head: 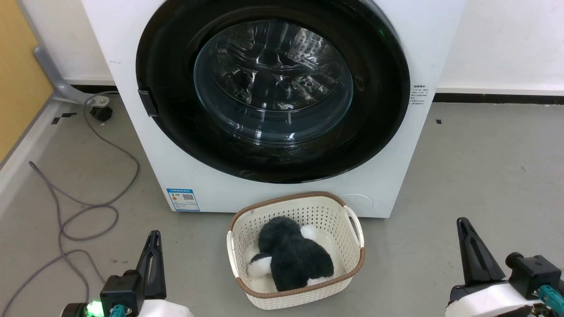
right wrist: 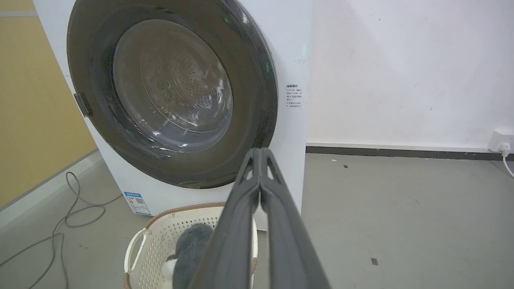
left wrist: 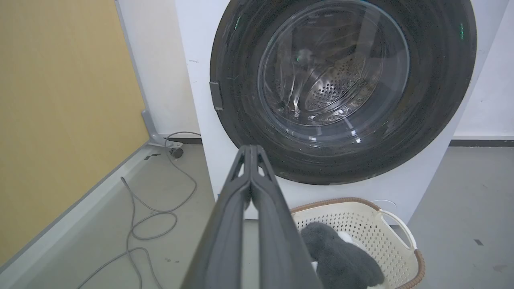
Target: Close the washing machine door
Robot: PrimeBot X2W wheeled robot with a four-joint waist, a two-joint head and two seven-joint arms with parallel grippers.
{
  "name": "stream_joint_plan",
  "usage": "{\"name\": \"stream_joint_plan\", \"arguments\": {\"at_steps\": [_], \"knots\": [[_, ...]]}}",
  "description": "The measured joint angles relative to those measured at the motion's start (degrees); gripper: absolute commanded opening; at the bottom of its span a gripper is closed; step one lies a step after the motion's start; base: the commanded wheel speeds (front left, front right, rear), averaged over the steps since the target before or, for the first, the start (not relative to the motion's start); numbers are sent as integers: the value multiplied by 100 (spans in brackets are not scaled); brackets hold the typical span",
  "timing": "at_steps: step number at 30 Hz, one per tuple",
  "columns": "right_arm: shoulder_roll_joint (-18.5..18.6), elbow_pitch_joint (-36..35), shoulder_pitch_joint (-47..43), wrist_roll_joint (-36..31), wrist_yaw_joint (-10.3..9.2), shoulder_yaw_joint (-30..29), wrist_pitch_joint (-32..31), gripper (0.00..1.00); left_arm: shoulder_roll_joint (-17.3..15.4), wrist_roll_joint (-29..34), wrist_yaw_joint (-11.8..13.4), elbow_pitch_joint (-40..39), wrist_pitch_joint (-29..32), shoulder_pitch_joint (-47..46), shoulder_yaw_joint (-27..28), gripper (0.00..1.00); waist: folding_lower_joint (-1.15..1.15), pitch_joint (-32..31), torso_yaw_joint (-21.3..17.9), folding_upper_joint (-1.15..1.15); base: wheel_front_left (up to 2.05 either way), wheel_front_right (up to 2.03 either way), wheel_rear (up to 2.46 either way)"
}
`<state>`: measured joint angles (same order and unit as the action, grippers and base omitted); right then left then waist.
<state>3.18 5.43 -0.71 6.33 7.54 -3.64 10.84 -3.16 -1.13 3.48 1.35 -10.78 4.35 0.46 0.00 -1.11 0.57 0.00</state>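
Glossy black, the washing machine door [head: 273, 90] is sitting flat against the front of the washing machine [head: 282, 200]. No gap is showing around its rim in the head view or in either wrist view, and the steel drum is visible through the clear glass window. Judged from that, the closing is looking done. Whether the latch has caught cannot be told, so at most a final press is remaining.

The left hand [head: 154, 235] is hovering low in front of the machine, fingers pressed together on nothing. The right hand [head: 461, 222] is doing likewise, and both are well apart from the door.

Just in front of the machine, a cream perforated basket [head: 357, 229] is holding a dark plush toy [head: 291, 257].

Low on the machine's front, a blue sticker [head: 182, 199] is carrying a QR-like square, but its print is too small to read. A small text label [head: 418, 94] beside the door is equally illegible, and no brand name can be made out.
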Motion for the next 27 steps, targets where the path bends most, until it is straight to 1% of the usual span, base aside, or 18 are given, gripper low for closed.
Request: {"name": "stream_joint_plan", "arguments": {"at_steps": [27], "knots": [[0,-144,2,-178,0,100,-320,0,8,20,-113,-31,310,-94,-9,0,0,33,-17,0,0,0,0]]}}
